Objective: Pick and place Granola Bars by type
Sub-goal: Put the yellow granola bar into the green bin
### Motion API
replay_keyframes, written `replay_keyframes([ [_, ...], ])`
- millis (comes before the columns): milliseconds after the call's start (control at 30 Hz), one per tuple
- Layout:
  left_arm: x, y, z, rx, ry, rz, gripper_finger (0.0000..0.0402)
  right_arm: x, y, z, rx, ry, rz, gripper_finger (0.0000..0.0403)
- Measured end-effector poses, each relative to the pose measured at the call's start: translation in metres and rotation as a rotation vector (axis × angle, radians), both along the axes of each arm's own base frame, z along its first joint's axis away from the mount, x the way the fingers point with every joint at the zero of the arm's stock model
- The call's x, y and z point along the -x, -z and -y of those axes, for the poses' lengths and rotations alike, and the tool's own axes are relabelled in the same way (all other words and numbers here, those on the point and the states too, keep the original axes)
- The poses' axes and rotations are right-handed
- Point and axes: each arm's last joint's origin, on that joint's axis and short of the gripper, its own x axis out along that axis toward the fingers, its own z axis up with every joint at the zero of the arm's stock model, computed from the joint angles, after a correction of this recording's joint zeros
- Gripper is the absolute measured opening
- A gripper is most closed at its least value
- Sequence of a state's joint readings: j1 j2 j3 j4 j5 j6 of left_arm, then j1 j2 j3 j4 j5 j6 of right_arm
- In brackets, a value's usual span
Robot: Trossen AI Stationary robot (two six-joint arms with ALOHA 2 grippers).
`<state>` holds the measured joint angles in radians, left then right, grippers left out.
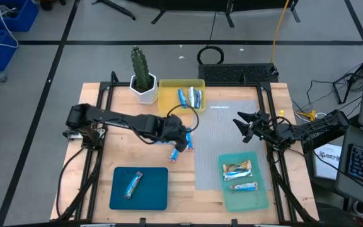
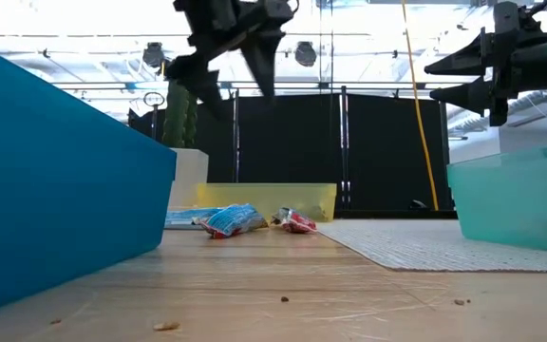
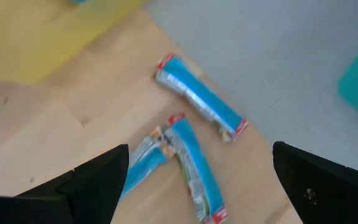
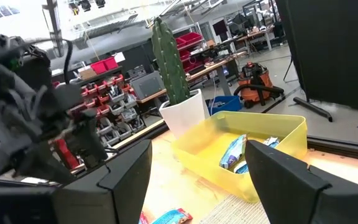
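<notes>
The wooden table (image 1: 99,157) carries a grey mat (image 1: 225,135) on its right half and three flat trays. The dark teal tray (image 1: 153,189) at the front left holds one blue-and-white bar (image 1: 133,183), with its long axis running from front-left to back-right. The light teal tray (image 1: 260,195) at the front right holds a tan bar and blue-and-white bars (image 1: 238,169), all lying nearly across the tray, one behind the other. The yellow tray (image 1: 169,101) at the back, just beside the white pot with the cactus (image 1: 141,69), holds a few blue bars (image 1: 183,96) that point mostly front to back.

The left gripper (image 1: 184,135) hangs over the bare wood near the middle of the table, a little left of the mat's left edge, with its fingers (image 3: 92,180) spread wide apart and nothing between them. Below it lie the loose bars (image 3: 197,106). In the left wrist view one blue bar with red ends lies alone on a diagonal, and two more (image 3: 188,165) meet at one end like a narrow V; all of them lie flat on the wood, in the gap between the fingers but not touching them. In the low view they lie in front of the yellow tray.

The right gripper (image 1: 243,123) hovers over the right part of the mat, behind the light teal tray, its fingers open and empty, well apart from the loose bars.
</notes>
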<state>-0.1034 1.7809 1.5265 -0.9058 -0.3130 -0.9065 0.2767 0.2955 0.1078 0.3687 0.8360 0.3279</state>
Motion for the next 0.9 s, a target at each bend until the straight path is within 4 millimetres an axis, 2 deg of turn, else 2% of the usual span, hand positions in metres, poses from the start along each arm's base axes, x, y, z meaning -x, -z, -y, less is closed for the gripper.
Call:
replay_keyframes([
  [300,0.012,0.036,0.017,-0.011,0.049,-0.084,0.0397,0.0,0.0,0.0,0.0,0.0,0.0,0.0251],
  [633,0.034,0.075,0.022,-0.047,0.368,-0.307,0.0397,0.0,0.0,0.0,0.0,0.0,0.0,0.0251],
  [900,0.055,0.105,0.014,-0.106,0.662,-0.492,0.0397,0.0,0.0,0.0,0.0,0.0,0.0,0.0251],
])
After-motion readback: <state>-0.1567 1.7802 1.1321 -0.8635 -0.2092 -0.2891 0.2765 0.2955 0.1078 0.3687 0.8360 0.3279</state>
